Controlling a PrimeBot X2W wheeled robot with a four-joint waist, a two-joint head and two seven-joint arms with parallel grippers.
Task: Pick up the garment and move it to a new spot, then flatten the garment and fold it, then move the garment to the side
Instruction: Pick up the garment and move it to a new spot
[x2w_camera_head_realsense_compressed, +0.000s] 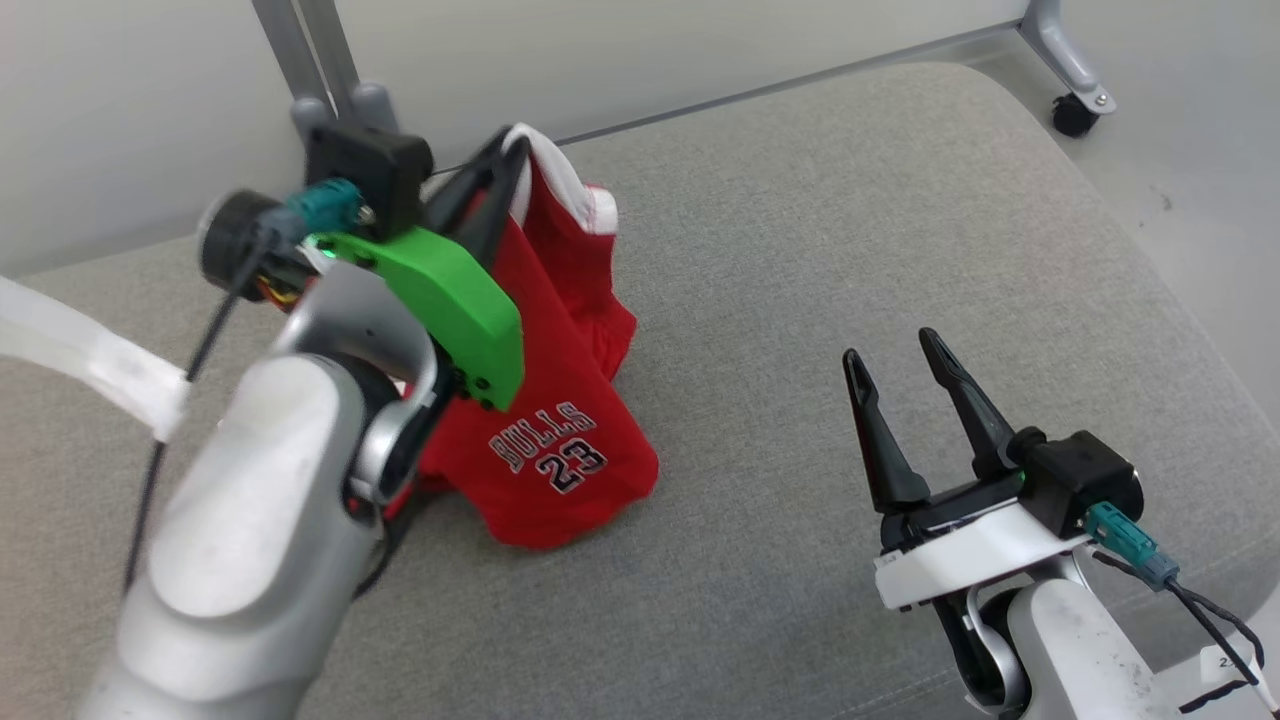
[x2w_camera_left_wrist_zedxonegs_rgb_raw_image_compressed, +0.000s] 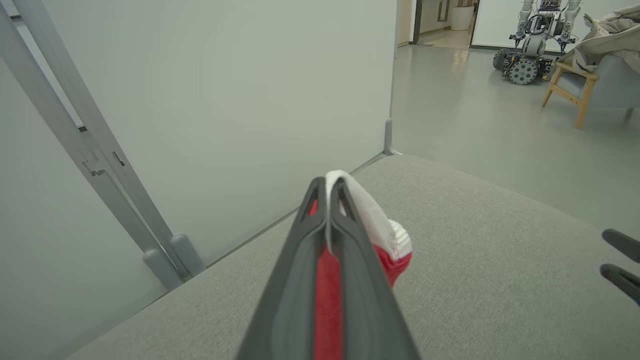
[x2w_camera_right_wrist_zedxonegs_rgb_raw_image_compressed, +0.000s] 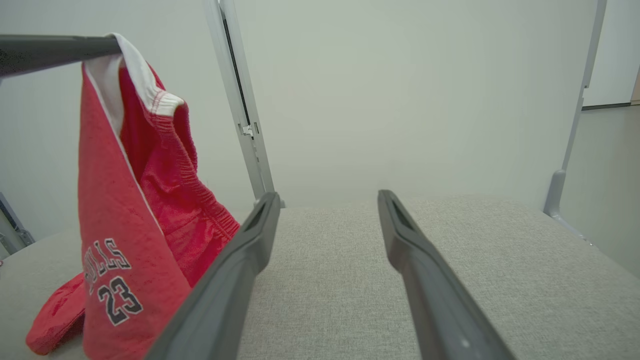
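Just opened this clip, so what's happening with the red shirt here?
The robot's left gripper has its jaws shut on the white trim of the red garment and holds it up, so the shirt hangs with its lower part bunched on the grey cushion. The right gripper hovers apart to the right, jaws open and empty. The shirt is lifted but not yet laid flat or folded.

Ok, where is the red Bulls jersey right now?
In the head view the red Bulls jersey hangs at the left from the shut left gripper, its lower end on the grey cushion, apart from the open right gripper.
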